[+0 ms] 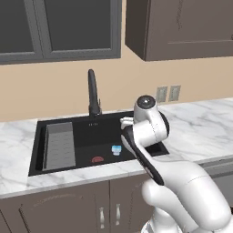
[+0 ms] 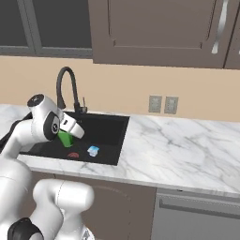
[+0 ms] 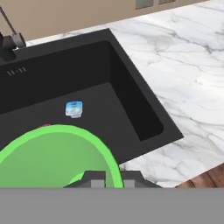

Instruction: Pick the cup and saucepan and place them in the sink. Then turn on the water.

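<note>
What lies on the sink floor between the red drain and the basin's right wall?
A small pale blue and white object lies there, right of the red drain in the black rectangular sink, seen in the left base view.

The sink (image 1: pixel 82 125) basin lies open from above; on its floor only a small blue-white object (image 1: pixel 117 150) and the red drain (image 1: pixel 97 159) sit near the middle. A grey ribbed rack (image 1: pixel 59 145) fills its left end. The black faucet (image 1: pixel 93 93) rises behind the rim. To the right, the marble counter (image 2: pixel 187 145) stretches bare.
</note>
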